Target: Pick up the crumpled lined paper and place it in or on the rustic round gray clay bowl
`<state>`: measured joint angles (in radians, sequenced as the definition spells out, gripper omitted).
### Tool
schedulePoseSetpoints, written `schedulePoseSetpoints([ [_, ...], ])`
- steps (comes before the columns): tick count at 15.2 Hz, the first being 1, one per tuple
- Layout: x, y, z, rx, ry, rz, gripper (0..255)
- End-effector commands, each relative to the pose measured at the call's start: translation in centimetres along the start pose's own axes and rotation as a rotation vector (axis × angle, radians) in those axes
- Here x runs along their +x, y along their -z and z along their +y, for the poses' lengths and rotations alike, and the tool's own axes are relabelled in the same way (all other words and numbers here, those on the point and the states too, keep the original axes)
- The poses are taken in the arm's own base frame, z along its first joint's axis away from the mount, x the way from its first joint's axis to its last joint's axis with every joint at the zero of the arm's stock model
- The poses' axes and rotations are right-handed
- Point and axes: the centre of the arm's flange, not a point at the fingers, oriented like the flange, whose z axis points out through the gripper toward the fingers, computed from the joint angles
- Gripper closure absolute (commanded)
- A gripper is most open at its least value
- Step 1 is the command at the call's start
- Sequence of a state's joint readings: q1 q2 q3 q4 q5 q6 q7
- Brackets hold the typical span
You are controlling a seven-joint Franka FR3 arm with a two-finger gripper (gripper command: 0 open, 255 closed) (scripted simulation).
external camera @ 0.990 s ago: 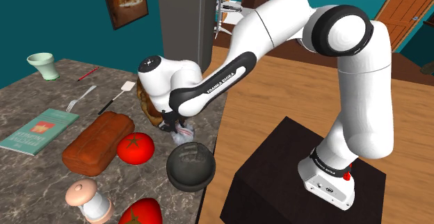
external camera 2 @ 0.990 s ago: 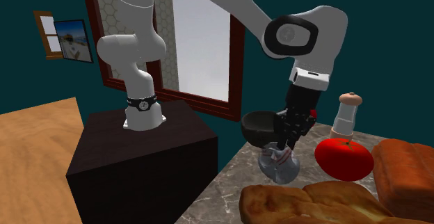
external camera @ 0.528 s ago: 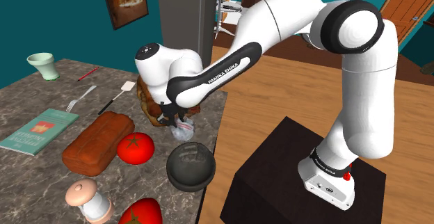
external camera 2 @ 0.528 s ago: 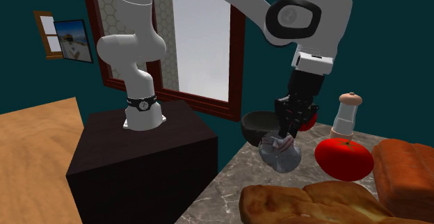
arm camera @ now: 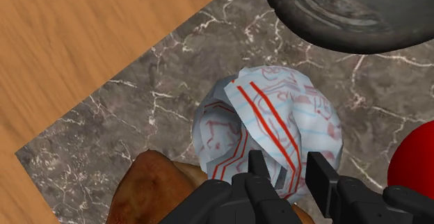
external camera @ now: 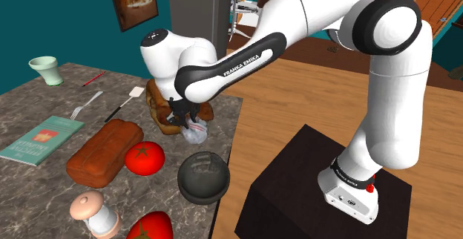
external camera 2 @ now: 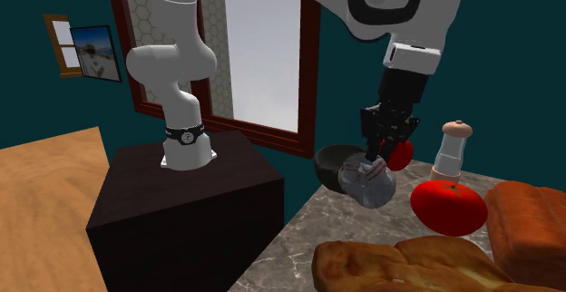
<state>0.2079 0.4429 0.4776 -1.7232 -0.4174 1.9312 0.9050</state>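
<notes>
Crumpled lined paper fast in the jaws' grip, near the dark bowl

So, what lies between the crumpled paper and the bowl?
Nothing: the wrist view shows bare marble counter between the crumpled paper, clasped in the gripper, and the dark bowl.

The tool and the crumpled lined paper clasped in it stand higher than one second ago. At that time the paper rested on the table. Half a second ago it was just leaving the surface, and it now hangs clear of it. In the second exterior view the paper has risen until it overlaps the side of the dark bowl. In the shoulder view the forearm has swung upward and slightly toward that view's right, carrying the tool up with it.
</notes>
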Motion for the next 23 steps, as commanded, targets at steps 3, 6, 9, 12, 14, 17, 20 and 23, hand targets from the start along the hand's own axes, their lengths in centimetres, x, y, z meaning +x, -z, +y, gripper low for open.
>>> schedulePoseSetpoints([
  [3,0.0,2.1,0.5,0.000,0.000,0.000,255],
  [6,0.0,3.6,0.9,0.000,0.000,0.000,255],
  [9,0.0,5.2,1.3,0.000,0.000,0.000,255],
  [12,0.0,6.7,1.7,0.000,0.000,0.000,255],
  [14,0.0,7.7,1.9,0.000,0.000,0.000,255],
  [17,-2.3,9.0,1.2,0.000,0.000,0.000,255],
  [20,-5.7,10.5,0.1,0.000,0.000,0.000,255],
  [23,-9.2,12.0,-1.1,0.000,0.000,0.000,255],
])
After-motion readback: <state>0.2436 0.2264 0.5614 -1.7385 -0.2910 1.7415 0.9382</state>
